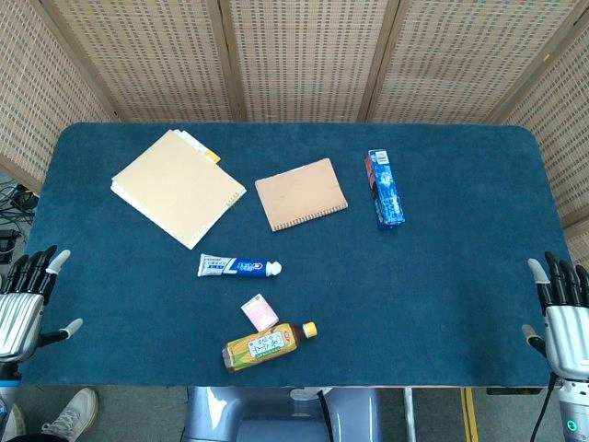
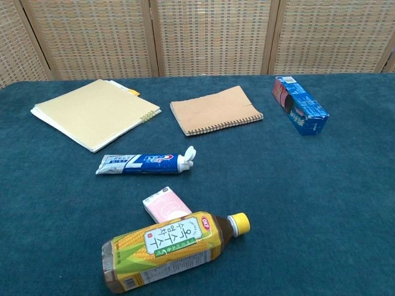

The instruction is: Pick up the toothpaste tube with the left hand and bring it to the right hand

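Two hands: parked well above the table's (image 1: 92, 147) near corners, well apart, neither touching anything.
Left hand (image 1: 26, 299): fingers spread and pointing away from the robot, holding nothing; apparently waiting at rest before the reach.
Folder (image 1: 177, 187): flat at far left, out of the reach path.
Toothpaste tube (image 1: 237, 267): lying flat on its side, crimped end toward the left hand, white cap toward the right; free on all sides, so probably easy to grasp from above.
Tube versus left hand: right of it and slightly farther from the robot, well apart.
Pink box (image 1: 259, 312), bottle (image 1: 267, 346): nearer the robot than the tube, box touching bottle.
Notebook (image 1: 301, 194), blue carton (image 1: 385, 188): farther back.
Right hand (image 1: 563, 308): fingers apart, empty; presumably waiting for the handover.
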You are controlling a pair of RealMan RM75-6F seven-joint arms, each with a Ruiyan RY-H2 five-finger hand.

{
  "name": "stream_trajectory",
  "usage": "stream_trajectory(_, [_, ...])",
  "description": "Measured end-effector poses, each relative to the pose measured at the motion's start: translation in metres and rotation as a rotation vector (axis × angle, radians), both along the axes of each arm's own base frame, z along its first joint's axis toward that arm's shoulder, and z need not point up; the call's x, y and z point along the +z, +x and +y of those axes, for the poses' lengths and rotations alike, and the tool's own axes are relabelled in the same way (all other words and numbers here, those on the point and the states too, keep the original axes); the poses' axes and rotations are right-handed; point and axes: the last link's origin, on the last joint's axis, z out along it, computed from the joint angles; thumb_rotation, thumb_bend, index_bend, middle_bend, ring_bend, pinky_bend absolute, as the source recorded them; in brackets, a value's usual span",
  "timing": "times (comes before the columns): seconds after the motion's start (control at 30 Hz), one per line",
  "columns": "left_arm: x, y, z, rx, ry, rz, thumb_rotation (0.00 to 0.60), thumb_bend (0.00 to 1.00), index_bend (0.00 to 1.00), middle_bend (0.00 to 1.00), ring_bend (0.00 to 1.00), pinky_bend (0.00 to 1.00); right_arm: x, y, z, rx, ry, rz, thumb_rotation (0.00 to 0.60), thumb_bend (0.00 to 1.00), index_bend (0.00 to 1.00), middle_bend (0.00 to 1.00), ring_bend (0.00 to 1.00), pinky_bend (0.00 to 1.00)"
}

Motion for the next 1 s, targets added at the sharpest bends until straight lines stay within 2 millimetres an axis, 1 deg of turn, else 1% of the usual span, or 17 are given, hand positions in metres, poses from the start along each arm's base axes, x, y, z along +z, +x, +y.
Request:
stream_trajectory(0.27, [-0.003,0.0,0.003,-0.007,-0.005,0.001,0.6,0.0,0.0,0.0,0.0,0.0,0.0,0.0,0.001,-0.001,0.006,0.0,0.6,0.0,0.0,0.0,0.0,0.0])
stream_trajectory(0.37, [-0.009,0.003,0.012,-0.037,-0.02,-0.006,0.6,0.0,0.0,0.0,0.0,0.0,0.001,0.0,0.001,0.0,0.004,-0.003,0.6,0.0,0.0,0.0,0.0,0.0])
stream_trajectory(0.53, [-0.03,0.015,0.048,-0.127,-0.097,-0.022,0.6,0.0,0.0,0.0,0.0,0.01,0.001,-0.003,-0.001,-0.018,0.004,0.003,0.6,0.0,0.0,0.0,0.0,0.0])
stream_trajectory(0.57, [-0.035,0.019,0.055,-0.144,-0.115,-0.024,0.6,0.0,0.0,0.0,0.0,0.03,0.001,-0.004,-0.002,-0.023,0.004,0.002,0.6,0.0,0.0,0.0,0.0,0.0])
stream_trajectory(0.6, [-0.041,0.024,0.065,-0.165,-0.14,-0.024,0.6,0.0,0.0,0.0,0.01,0.07,0.001,-0.005,-0.003,-0.026,0.003,0.002,0.6,0.0,0.0,0.0,0.0,0.0])
stream_trajectory(0.63, [-0.046,0.028,0.073,-0.182,-0.16,-0.021,0.6,0.0,0.0,0.0,0.02,0.11,0.002,-0.005,-0.004,-0.029,0.001,0.004,0.6,0.0,0.0,0.0,0.0,0.0])
stream_trajectory(0.7, [-0.058,0.04,0.091,-0.217,-0.211,-0.01,0.6,0.0,0.03,0.0,0.06,0.16,0.001,-0.006,-0.006,-0.037,-0.003,0.01,0.6,0.0,0.0,0.0,0.0,0.0])
stream_trajectory(0.77, [-0.07,0.051,0.106,-0.244,-0.256,0.003,0.6,0.01,0.07,0.03,0.1,0.19,0.001,-0.008,-0.007,-0.048,-0.003,0.019,0.6,0.0,0.0,0.0,0.0,0.0])
stream_trajectory(0.87, [-0.092,0.07,0.13,-0.286,-0.327,0.04,0.6,0.03,0.14,0.11,0.16,0.23,0.0,-0.011,-0.008,-0.066,-0.002,0.03,0.6,0.0,0.0,0.0,0.0,0.0])
stream_trajectory(0.9, [-0.101,0.076,0.139,-0.298,-0.347,0.056,0.6,0.05,0.16,0.14,0.18,0.25,0.0,-0.012,-0.009,-0.071,-0.003,0.032,0.6,0.0,0.0,0.0,0.0,0.0])
stream_trajectory(1.0, [-0.12,0.088,0.153,-0.312,-0.386,0.093,0.6,0.14,0.2,0.18,0.21,0.29,0.0,-0.015,-0.01,-0.086,-0.005,0.037,0.6,0.0,0.0,0.0,0.0,0.0])
